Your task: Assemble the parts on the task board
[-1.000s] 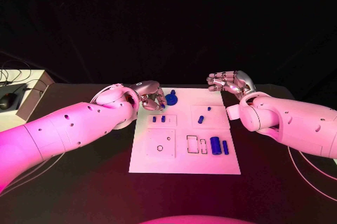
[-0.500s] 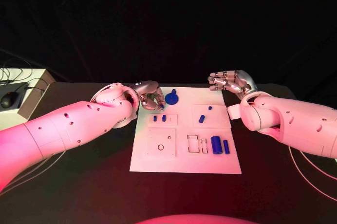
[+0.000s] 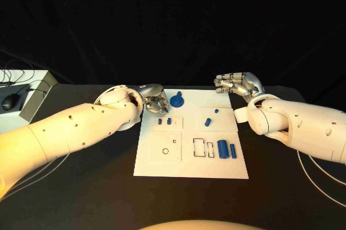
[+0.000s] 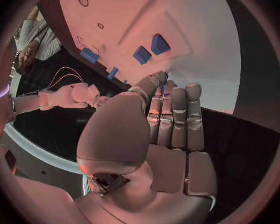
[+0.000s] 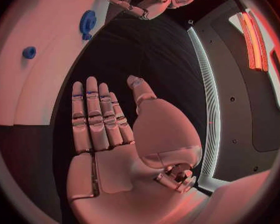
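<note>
The white task board (image 3: 191,162) lies in the middle of the black surface (image 3: 86,190). Small blue parts sit on it: a round one (image 3: 176,100) near the board's upper left, two short pegs (image 3: 164,122) below it, one (image 3: 207,121) toward the centre, and two upright bars (image 3: 225,150) at lower right. The left robot hand (image 3: 154,102) hangs at the board's upper-left corner, close to the round part; whether it grips anything is hard to tell. The right robot hand (image 3: 238,83), at the upper-right corner, is empty with fingers extended.
</note>
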`<state>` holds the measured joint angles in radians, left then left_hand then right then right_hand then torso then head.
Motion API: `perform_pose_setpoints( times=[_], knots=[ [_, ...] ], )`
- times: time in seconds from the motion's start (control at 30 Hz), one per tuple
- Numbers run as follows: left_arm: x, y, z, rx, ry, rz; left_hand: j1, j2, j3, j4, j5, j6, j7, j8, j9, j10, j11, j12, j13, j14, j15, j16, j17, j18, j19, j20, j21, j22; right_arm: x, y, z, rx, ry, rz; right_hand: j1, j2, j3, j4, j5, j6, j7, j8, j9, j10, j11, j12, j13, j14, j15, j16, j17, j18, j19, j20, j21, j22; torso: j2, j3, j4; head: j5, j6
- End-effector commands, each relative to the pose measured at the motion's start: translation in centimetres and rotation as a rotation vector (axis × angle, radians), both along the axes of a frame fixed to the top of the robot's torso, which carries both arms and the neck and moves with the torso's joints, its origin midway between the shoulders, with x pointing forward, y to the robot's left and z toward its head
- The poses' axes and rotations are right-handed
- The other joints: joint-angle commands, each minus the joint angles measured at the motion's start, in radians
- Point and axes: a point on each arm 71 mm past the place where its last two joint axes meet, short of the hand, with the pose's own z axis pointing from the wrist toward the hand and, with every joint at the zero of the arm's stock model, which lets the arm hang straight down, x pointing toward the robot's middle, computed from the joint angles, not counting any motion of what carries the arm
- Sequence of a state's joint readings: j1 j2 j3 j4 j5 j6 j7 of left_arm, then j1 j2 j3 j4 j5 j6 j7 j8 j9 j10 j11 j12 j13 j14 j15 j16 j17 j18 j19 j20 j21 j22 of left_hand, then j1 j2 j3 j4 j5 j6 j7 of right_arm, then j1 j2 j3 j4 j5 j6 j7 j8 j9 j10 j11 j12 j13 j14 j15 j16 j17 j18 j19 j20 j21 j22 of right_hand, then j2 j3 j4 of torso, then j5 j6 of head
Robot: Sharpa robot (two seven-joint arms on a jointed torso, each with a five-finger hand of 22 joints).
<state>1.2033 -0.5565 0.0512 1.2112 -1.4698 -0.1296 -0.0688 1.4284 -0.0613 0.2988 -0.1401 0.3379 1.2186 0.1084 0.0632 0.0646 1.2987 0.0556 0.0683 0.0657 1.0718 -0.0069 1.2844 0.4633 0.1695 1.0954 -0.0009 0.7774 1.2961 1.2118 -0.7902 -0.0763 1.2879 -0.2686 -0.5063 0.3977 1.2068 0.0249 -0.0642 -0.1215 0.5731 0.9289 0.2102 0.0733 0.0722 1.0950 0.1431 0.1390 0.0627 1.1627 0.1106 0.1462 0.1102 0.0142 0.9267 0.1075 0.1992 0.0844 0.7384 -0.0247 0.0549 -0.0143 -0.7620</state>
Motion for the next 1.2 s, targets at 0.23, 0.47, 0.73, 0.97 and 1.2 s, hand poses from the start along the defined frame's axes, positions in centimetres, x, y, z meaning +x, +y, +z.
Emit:
perform_pose_setpoints(
  times=[0.23, 0.47, 0.73, 0.97, 1.2],
  knots=[
    [0.16, 0.02, -0.16, 0.021, 0.0, -0.001, 0.001, -0.003, -0.002, 0.005, 0.002, -0.004, 0.001, -0.001, 0.002, -0.004, 0.001, 0.0, 0.0, 0.002, 0.004, -0.004, 0.002, 0.015, 0.001, 0.008, -0.005, 0.001, -0.03, 0.19, 0.09, 0.003, -0.009, 0.018, -0.01, 0.003, 0.004, 0.0, 0.006, -0.006, 0.0, -0.005, -0.001, 0.0, -0.001, -0.003, -0.002, -0.005, -0.001, -0.005, -0.001, -0.014, -0.005, -0.004, -0.003, -0.001, 0.001, 0.0007, -0.0007, -0.002, -0.002],
    [0.29, -0.09, -0.25, 0.027, 0.001, 0.0, 0.004, -0.002, -0.003, 0.005, 0.001, -0.004, 0.001, -0.001, 0.001, -0.004, 0.001, 0.0, 0.0, 0.002, 0.004, -0.005, 0.003, 0.015, 0.001, 0.008, -0.006, 0.001, -0.04, 0.19, 0.1, 0.003, -0.009, 0.019, -0.01, 0.003, 0.004, 0.0, 0.006, -0.006, 0.0, -0.005, -0.001, 0.0, -0.001, -0.003, -0.002, -0.005, -0.001, -0.005, -0.001, -0.014, -0.005, -0.004, -0.003, -0.001, 0.001, 0.0, -0.0004, -0.004, -0.004],
    [0.35, -0.15, -0.36, 0.032, 0.006, -0.001, 0.004, -0.002, -0.004, 0.006, -0.001, -0.004, 0.001, -0.001, 0.002, -0.004, 0.001, 0.0, 0.0, 0.002, 0.004, -0.006, 0.005, 0.014, 0.001, 0.008, -0.006, 0.001, -0.04, 0.19, 0.1, 0.003, -0.009, 0.019, -0.01, 0.003, 0.004, 0.0, 0.006, -0.006, 0.0, -0.005, -0.001, 0.0, -0.001, -0.003, -0.002, -0.005, -0.001, -0.005, -0.001, -0.014, -0.005, -0.004, -0.003, -0.001, 0.0, 0.0003, -0.0003, -0.003, -0.004],
    [0.19, -0.43, -0.32, 0.029, 0.008, -0.011, 0.004, -0.002, -0.004, 0.006, -0.001, -0.004, 0.001, -0.001, 0.002, -0.004, 0.001, 0.0, 0.0, 0.002, 0.004, -0.006, 0.005, 0.014, 0.001, 0.008, -0.006, 0.001, -0.03, 0.18, 0.09, 0.003, -0.009, 0.019, -0.01, 0.003, 0.004, 0.0, 0.006, -0.006, 0.0, -0.005, -0.001, 0.0, -0.001, -0.003, -0.002, -0.005, -0.001, -0.005, -0.001, -0.014, -0.005, -0.004, -0.003, -0.001, 0.0, -0.0003, 0.0007, -0.003, -0.005],
    [0.02, -0.68, -0.29, 0.025, 0.013, -0.021, 0.007, 0.0, -0.004, 0.007, -0.002, -0.001, 0.001, -0.001, 0.002, -0.002, 0.0, 0.0, 0.0, 0.003, 0.003, -0.007, 0.007, 0.014, 0.002, 0.007, -0.006, 0.002, -0.01, 0.2, 0.09, 0.003, -0.009, 0.019, -0.01, 0.003, 0.004, 0.0, 0.006, -0.006, 0.0, -0.005, -0.001, 0.0, -0.001, -0.003, -0.002, -0.005, -0.001, -0.005, -0.001, -0.014, -0.005, -0.004, -0.003, -0.001, 0.0, 0.0001, 0.0002, -0.003, -0.006]
  ],
)
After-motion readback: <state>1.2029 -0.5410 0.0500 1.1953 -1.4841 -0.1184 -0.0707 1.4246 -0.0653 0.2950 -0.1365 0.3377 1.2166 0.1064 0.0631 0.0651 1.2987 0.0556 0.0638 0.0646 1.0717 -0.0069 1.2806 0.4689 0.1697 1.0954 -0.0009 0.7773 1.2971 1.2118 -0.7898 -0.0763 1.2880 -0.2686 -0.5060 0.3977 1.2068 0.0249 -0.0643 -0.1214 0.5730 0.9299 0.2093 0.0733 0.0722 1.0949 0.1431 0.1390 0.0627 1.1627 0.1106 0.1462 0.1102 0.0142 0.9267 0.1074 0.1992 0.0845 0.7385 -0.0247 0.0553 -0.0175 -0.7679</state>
